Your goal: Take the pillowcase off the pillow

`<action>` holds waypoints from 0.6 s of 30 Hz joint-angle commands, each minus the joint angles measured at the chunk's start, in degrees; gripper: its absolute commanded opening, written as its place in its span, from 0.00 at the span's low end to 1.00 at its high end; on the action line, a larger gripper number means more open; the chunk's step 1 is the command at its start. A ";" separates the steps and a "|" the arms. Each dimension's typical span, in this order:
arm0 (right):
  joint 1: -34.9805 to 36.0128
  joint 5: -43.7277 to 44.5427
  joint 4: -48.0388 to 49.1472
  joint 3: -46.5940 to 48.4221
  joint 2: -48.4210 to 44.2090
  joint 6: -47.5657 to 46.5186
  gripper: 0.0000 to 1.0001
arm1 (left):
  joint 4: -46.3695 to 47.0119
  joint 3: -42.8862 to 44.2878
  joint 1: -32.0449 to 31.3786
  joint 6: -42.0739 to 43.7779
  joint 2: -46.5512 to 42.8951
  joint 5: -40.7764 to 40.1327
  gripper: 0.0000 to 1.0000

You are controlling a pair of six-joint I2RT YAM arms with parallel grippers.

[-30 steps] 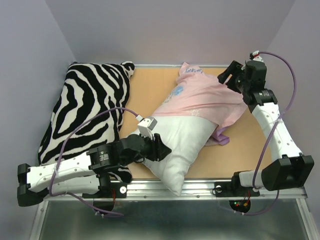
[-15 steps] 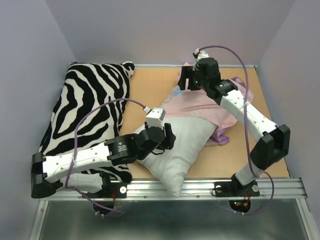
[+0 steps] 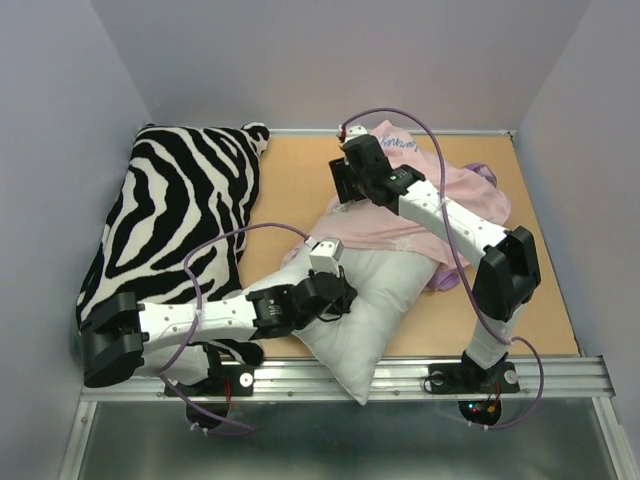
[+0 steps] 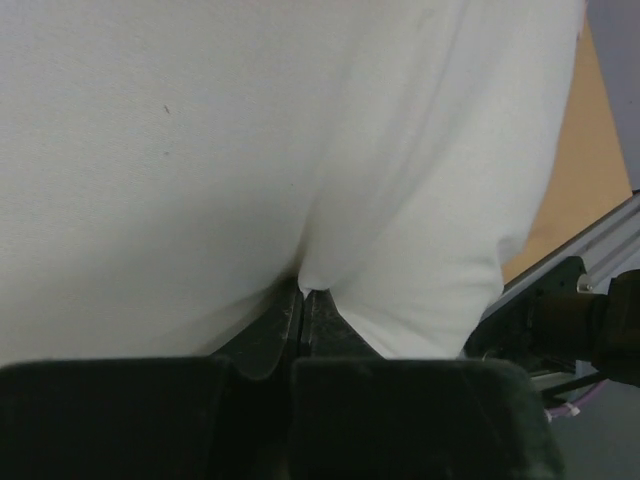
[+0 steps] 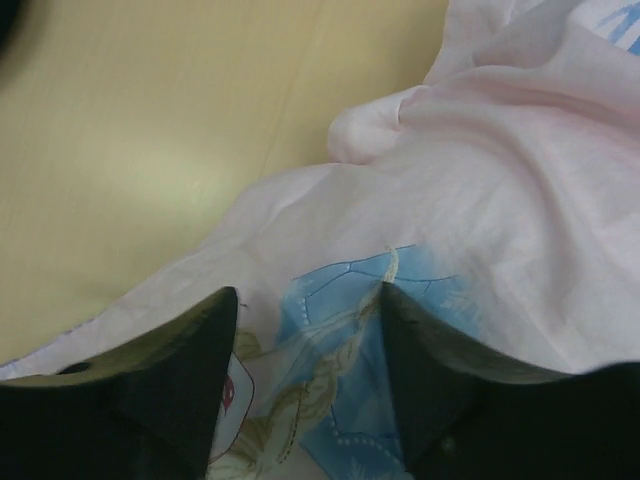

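The white pillow (image 3: pixel 375 290) lies near the front edge, its near half bare. The pillowcase (image 3: pixel 385 228), pale pink inside out with a blue print, covers its far half; a purple fold shows at its right. My left gripper (image 3: pixel 338 292) is shut on a pinch of the pillow's white fabric (image 4: pixel 303 290) at its left side. My right gripper (image 3: pixel 342 188) is open, just above the pillowcase's left far edge, its fingers (image 5: pixel 200 340) either side of the blue print (image 5: pixel 330 330). It holds nothing.
A black-and-white zebra-striped pillow (image 3: pixel 170 215) fills the left side of the wooden table (image 3: pixel 290 180). Purple walls close in on three sides. A metal rail (image 3: pixel 560 375) runs along the front edge. The right arm reaches across the pillowcase.
My right arm has swung from the far right corner leftward across the pillowcase to its left edge. My left gripper has moved right onto the white pillow and closed on its fabric.
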 commanded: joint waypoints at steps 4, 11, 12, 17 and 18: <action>0.21 7.25 -1.48 -1.16 -2.34 -0.59 0.23 | 1.70 -8.19 -0.30 -3.63 2.25 6.00 0.00; -4.97 15.52 -7.10 10.93 -0.15 3.62 0.01 | 1.79 -11.43 -0.65 -5.30 -0.38 6.70 0.00; -6.98 15.88 -9.20 12.88 0.21 4.94 0.01 | 1.88 -11.79 -0.74 -5.57 -0.56 6.79 0.00; -11.91 15.90 -13.78 22.47 1.97 6.01 0.05 | 2.93 -14.34 -1.97 -7.50 -0.74 6.97 0.00; -11.92 16.06 -13.87 23.52 2.14 5.40 0.08 | 3.11 -14.60 -2.14 -7.59 -0.65 7.06 0.00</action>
